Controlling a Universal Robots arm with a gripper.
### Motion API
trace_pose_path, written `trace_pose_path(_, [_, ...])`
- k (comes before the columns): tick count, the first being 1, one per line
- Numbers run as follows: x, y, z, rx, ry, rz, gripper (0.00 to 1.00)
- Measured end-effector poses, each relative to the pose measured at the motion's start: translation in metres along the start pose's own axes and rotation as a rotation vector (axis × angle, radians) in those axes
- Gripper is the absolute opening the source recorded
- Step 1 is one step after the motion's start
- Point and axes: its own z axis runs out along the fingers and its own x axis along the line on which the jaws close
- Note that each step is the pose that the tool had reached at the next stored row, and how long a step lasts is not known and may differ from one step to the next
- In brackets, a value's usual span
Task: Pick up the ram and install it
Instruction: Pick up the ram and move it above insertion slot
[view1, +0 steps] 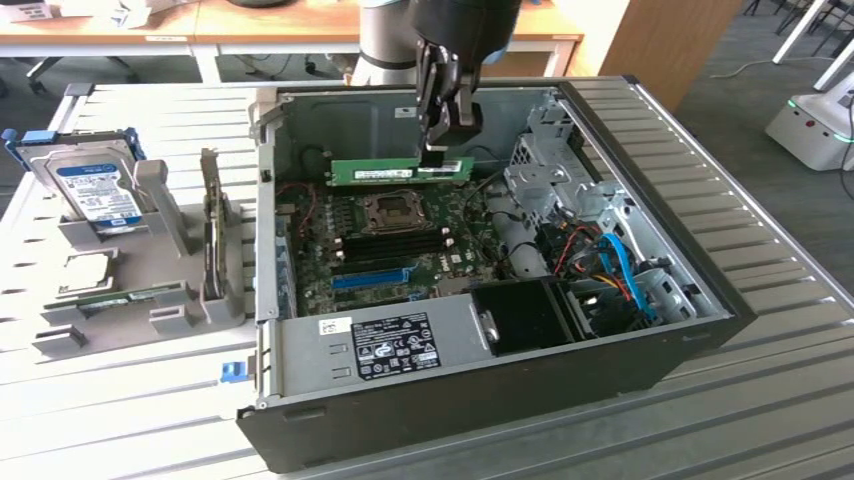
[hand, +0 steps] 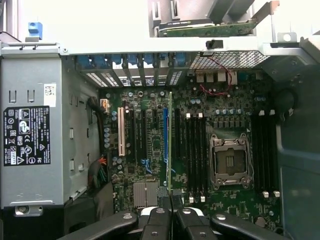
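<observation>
The ram (view1: 400, 170) is a long green board with a white sticker, held level above the open computer case (view1: 694, 330). My gripper (view1: 445, 148) comes down from above and is shut on the ram's end at the exterior view's right. In the wrist view the ram (hand: 169, 145) shows edge-on as a thin green strip running out from my gripper (hand: 170, 200). It hangs over the motherboard (hand: 145, 165), between the long blue slot (hand: 164, 135) and the black memory slots (hand: 195, 150) beside the processor socket (hand: 229, 161).
A silver hard drive (view1: 91, 190) with a blue-and-white label stands in a grey holder at the exterior view's left. Inside the case are the power supply (view1: 387, 345), a black fan shroud (view1: 534, 315), blue cables (view1: 621, 270) and a metal drive cage (view1: 547, 160).
</observation>
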Motion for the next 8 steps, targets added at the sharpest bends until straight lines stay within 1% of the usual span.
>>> trace_pose_path(8, [-0.0108, 0.0007, 0.0007, 0.0000, 0.0000, 0.000, 0.12])
